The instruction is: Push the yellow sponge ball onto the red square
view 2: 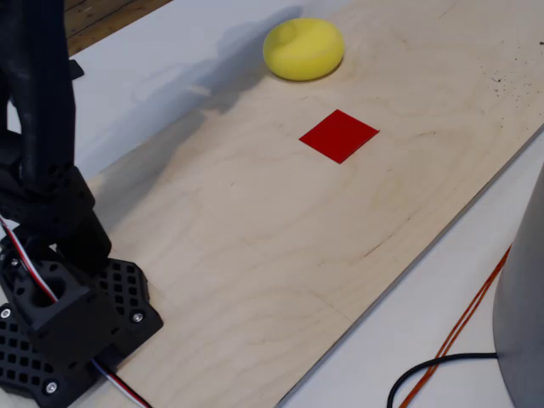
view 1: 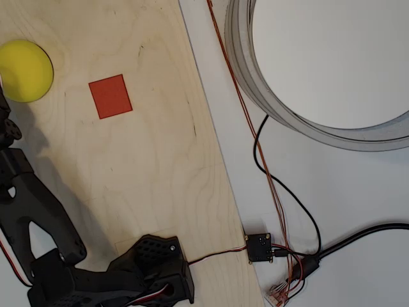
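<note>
Arm base (view 2: 68, 319): black, nearest the fixed camera, at the plywood board's (view 2: 280, 255) corner.
Gripper: fingers out of sight, state cannot be told.
Yellow sponge ball (view 1: 24, 70): on the board, near the red square (view 1: 110, 96), apart from it.

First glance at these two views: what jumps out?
The yellow sponge ball stands out first, sitting at the far left of the plywood board in the overhead view. Next is the red square, flat on the board to the ball's right with bare wood between them. The black arm rises at the left edge of the fixed view, its base on the board's near corner.
</note>
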Available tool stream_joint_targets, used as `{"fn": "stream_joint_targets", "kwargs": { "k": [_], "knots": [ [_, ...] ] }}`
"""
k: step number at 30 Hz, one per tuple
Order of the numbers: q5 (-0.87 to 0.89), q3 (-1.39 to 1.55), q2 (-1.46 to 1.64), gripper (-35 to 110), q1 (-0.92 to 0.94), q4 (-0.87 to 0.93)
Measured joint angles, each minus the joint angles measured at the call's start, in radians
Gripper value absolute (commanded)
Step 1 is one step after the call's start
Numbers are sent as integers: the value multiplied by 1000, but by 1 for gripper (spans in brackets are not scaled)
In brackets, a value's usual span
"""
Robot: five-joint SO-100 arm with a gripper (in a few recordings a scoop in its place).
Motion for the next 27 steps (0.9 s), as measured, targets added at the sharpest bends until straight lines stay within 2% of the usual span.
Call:
{"fn": "stream_joint_targets", "kwargs": {
  "k": [17,27],
  "knots": [
    [35,57,-60,0,21,-160],
    [37,322,0,0,28,-176]
  ]
}}
